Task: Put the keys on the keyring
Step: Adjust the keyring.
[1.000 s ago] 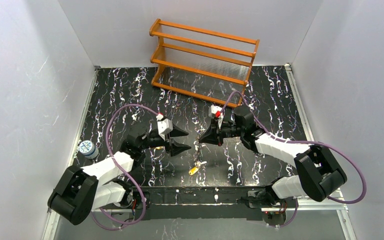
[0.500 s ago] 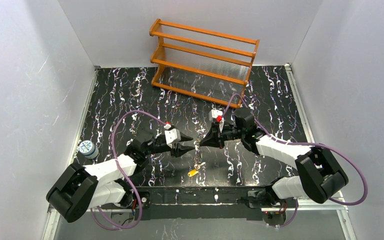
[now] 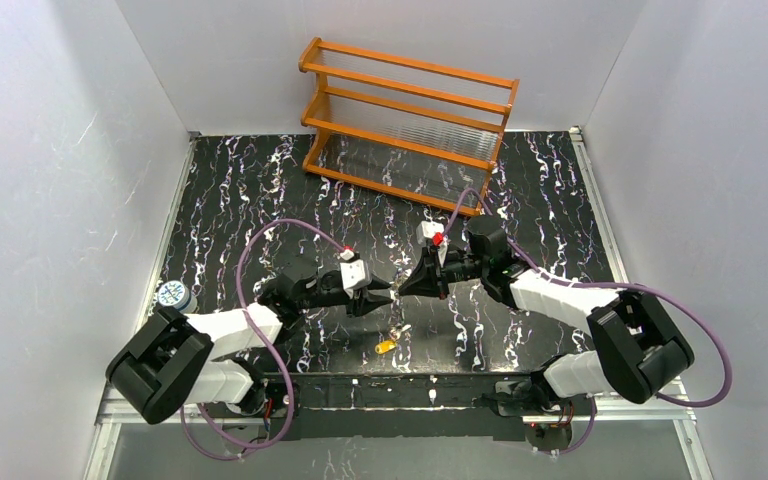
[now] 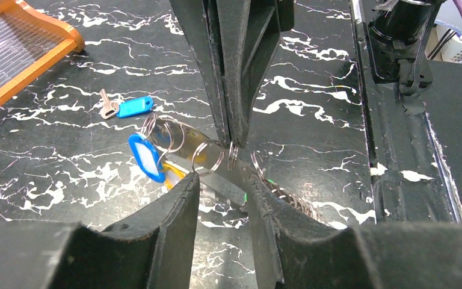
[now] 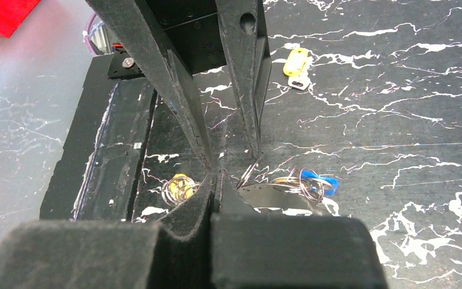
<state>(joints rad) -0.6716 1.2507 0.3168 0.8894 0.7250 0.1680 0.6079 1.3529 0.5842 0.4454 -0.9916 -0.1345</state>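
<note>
My right gripper [image 3: 407, 288] is shut on the keyring [image 4: 212, 170], a shiny thin loop held well above the table. Several split rings hang on the keyring, as does a blue-headed key [image 4: 144, 158], also seen in the right wrist view [image 5: 320, 180]. My left gripper [image 3: 382, 293] is open, tip to tip with the right one, and its fingers [image 4: 180, 205] straddle the keyring's end. A yellow-headed key [image 3: 387, 345] lies on the table nearer the bases and shows in the right wrist view [image 5: 296, 63]. Another blue-headed key [image 4: 133, 107] lies loose beyond the keyring. A yellow head with rings [image 5: 179, 186] sits by the right fingertips [image 5: 216, 177].
An orange wooden rack [image 3: 405, 120] stands at the back of the black marbled table [image 3: 260, 190] and shows in the left wrist view [image 4: 30, 66]. A round blue-and-white disc [image 3: 171, 294] sits at the left edge. Purple cables loop over both arms.
My left gripper has moved right and narrowed its jaws, coming tip to tip with the right gripper. The right gripper has dropped slightly and stayed shut.
</note>
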